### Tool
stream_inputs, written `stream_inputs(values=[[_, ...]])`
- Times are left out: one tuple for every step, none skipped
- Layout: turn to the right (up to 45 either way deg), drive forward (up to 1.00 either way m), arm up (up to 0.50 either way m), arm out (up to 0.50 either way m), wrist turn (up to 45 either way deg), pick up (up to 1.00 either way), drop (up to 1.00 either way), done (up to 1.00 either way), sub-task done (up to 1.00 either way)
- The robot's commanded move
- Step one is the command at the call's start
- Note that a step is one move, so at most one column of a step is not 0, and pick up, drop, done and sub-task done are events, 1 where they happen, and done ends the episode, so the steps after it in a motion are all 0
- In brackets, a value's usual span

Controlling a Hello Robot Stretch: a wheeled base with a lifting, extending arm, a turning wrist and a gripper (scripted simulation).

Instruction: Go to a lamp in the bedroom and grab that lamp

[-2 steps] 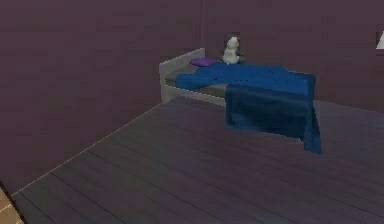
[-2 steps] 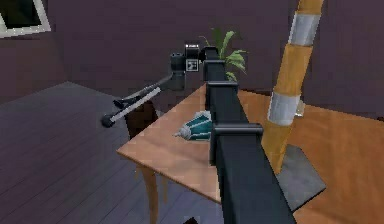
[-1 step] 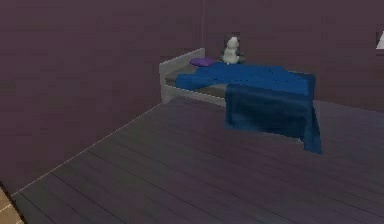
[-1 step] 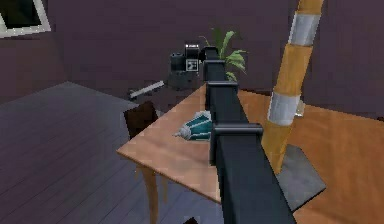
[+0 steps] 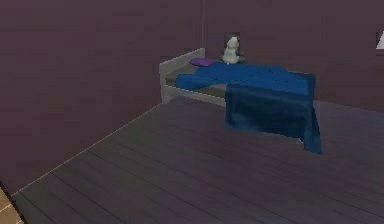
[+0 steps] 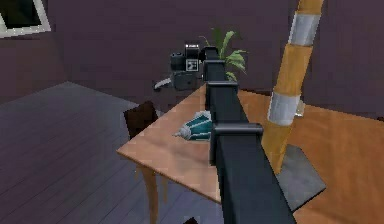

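In the arm side view, the dark arm (image 6: 235,150) rises from the bottom edge across a tan wooden table (image 6: 335,150). Just left of the arm, a small teal and silver thing (image 6: 195,126) lies on the tabletop; its kind cannot be told. Just right of the arm, a flat grey base (image 6: 305,182) appears to rest on the wood. From it a tall orange post (image 6: 290,90) with silver bands climbs out of the top of the picture. It looks like a table lamp's stem, though its head is cut off.

A dark chair (image 6: 138,118) stands at the table's far left corner. Beyond it are the two white squares (image 6: 186,62) and, left of them, the gripper (image 6: 165,84), low before the table edge and the wall. I cannot tell how its fingers stand or whether it holds anything. A green plant (image 6: 226,50) stands behind the arm's far end, and a framed picture (image 6: 20,12) hangs on the purple wall.

In the forward view, a dark plank floor (image 5: 150,170) runs to a grey-framed bed (image 5: 180,90) against the purple wall (image 5: 80,60). A blue blanket (image 5: 270,105) spills over the bed's side, a purple pillow (image 5: 203,62) lies at its head, and a small white figure (image 5: 232,50) sits by the wall.
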Motion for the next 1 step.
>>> stream_inputs(values=[[0.0,0.00,-0.22,0.00,0.0,0.00,0.00,0.00,0.00]])
